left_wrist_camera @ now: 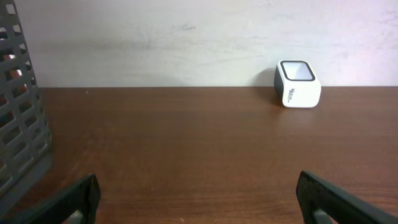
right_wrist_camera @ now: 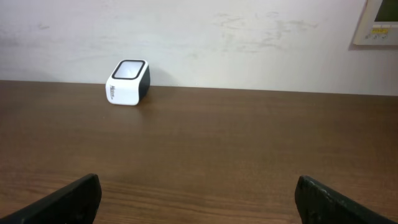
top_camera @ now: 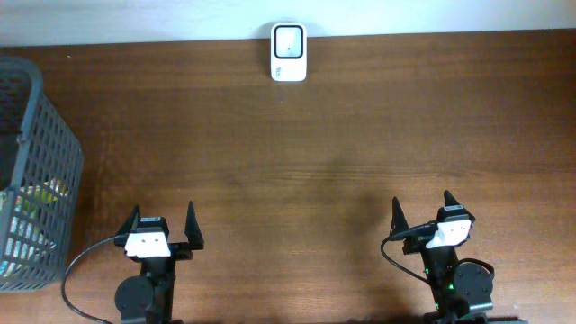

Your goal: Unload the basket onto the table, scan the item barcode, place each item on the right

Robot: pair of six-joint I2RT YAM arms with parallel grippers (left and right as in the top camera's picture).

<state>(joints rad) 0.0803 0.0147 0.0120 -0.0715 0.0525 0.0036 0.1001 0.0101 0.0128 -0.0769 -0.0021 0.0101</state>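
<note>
At the table's left edge, inside the grey mesh basket (top_camera: 36,135), lie the items (top_camera: 34,216) to scan: pale and greenish packs seen thru the mesh, too blurred to tell one from another or to find a barcode. None is out yet, so the step in hand, as I judge it, is the first pick. The left gripper (top_camera: 163,212) is nearer, just beside the basket's near corner, fingers spread wide w/ nothing btwn them. It should go in from above, over the rim, and take one pack by an edge so the code face is left uncovered. The scanner (top_camera: 289,52), a small white block w/ a dark-rimmed window on top, stands at the far edge by the wall, approx mid-table, well apart from both arms; the code must end up facing that window. The right gripper (top_camera: 421,202) sits at the near right, jaws likewise wide and empty. On the brown table (top_camera: 297,162) nothing lies btwn arms and scanner; the basket's tall wall stands off to the left.
</note>
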